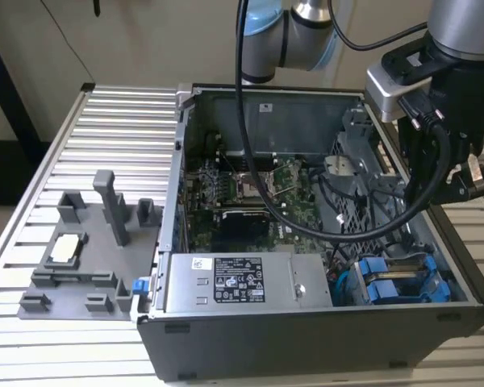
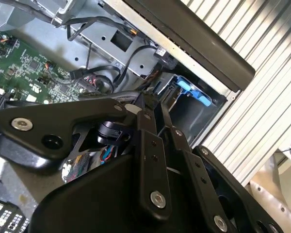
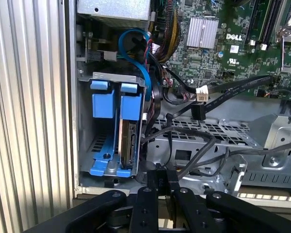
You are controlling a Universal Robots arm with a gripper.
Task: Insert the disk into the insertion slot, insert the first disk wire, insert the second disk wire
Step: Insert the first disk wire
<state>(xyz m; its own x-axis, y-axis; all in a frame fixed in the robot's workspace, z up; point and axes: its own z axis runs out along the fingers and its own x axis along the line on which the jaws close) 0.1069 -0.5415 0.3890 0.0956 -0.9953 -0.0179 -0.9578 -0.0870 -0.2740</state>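
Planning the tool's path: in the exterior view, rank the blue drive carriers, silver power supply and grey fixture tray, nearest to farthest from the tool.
1. Blue drive carriers, below the tool, in the case corner.
2. Silver power supply, along the case's near wall.
3. Grey fixture tray, outside the case, exterior view's left.

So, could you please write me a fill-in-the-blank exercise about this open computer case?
1. The disk sits in a ___ plastic carrier.
2. The motherboard is ___ in colour.
3. The grey fixture plate lies at the exterior view's ___ of the computer case.
Missing words: blue, green, left.
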